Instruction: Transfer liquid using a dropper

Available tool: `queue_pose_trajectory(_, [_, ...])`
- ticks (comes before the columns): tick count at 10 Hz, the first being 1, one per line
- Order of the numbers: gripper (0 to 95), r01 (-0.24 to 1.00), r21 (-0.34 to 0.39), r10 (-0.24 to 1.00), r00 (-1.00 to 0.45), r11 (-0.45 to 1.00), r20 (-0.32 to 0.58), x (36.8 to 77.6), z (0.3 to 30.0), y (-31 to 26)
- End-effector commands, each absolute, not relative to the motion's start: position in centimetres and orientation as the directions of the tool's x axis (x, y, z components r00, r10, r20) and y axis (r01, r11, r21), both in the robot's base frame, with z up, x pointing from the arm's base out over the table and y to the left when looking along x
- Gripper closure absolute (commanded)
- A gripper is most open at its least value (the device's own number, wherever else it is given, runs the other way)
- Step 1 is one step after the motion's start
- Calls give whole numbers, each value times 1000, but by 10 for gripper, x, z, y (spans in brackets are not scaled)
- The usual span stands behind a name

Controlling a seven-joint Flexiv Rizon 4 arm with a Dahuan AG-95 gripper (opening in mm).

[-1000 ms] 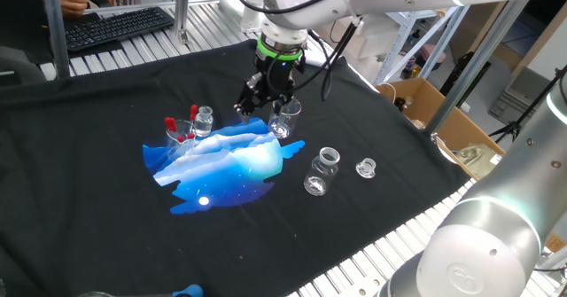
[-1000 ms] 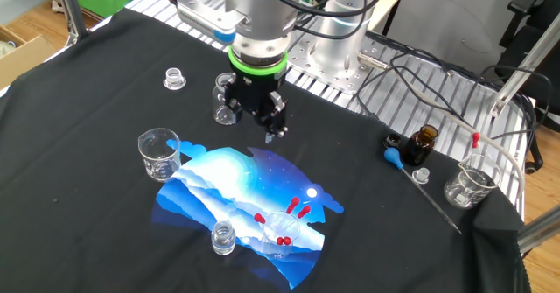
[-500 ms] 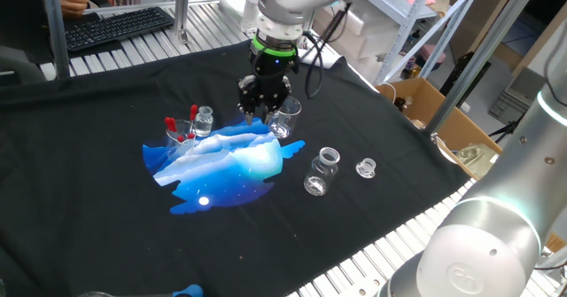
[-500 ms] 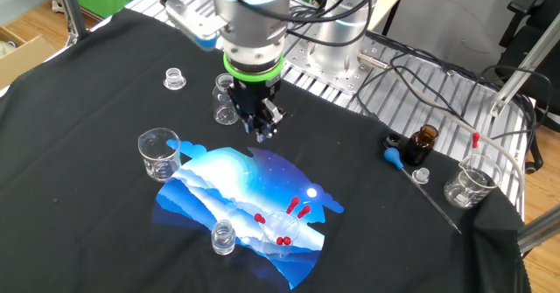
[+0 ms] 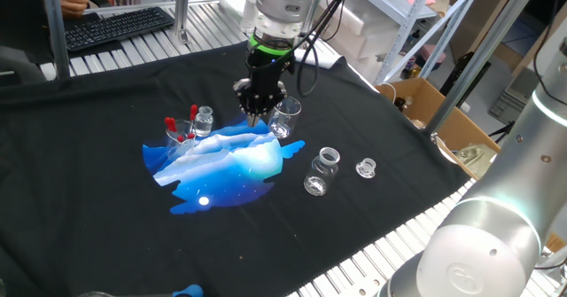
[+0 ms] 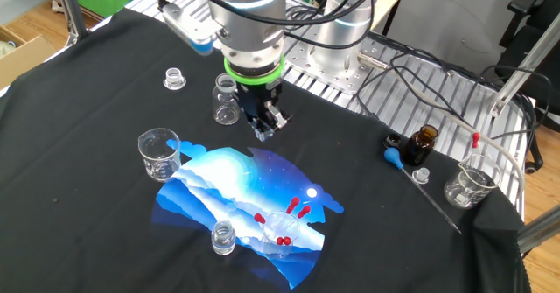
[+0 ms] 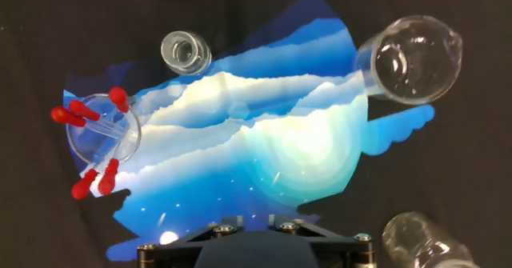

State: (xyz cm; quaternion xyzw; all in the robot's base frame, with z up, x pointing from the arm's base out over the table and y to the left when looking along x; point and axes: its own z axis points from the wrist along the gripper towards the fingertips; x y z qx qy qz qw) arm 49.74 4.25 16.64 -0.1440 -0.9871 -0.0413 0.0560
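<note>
Droppers: several, red bulbs up, standing in a clear cup at the edge of the blue mat; none taken out yet, so I judge the transfer not begun

Gripper: jaws fully together, holding nothing, pointing down over the blue mat, well apart from the droppers

Small vial: just beside the cup, contents not discernible

Spouted beaker: at the mat's other side, looks empty

Larger flask and small jar: off the mat

Amber bottle, second beaker: far edge

Left for me: pick a dropper, draw, dispense
</note>
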Motion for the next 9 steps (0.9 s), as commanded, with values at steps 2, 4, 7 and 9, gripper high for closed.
queue_pose_trajectory(2, [950, 317, 76, 303, -940, 945, 153, 504, 164, 56])
queue_pose_trajectory(4, [950, 333, 72, 315, -930, 940, 189, 514, 164, 65])
queue_pose_trajectory(7, [950, 358, 70, 333, -912, 931, 240, 526, 158, 76])
queue_pose_trajectory(9, [950, 359, 65, 333, -909, 931, 250, 537, 152, 78])
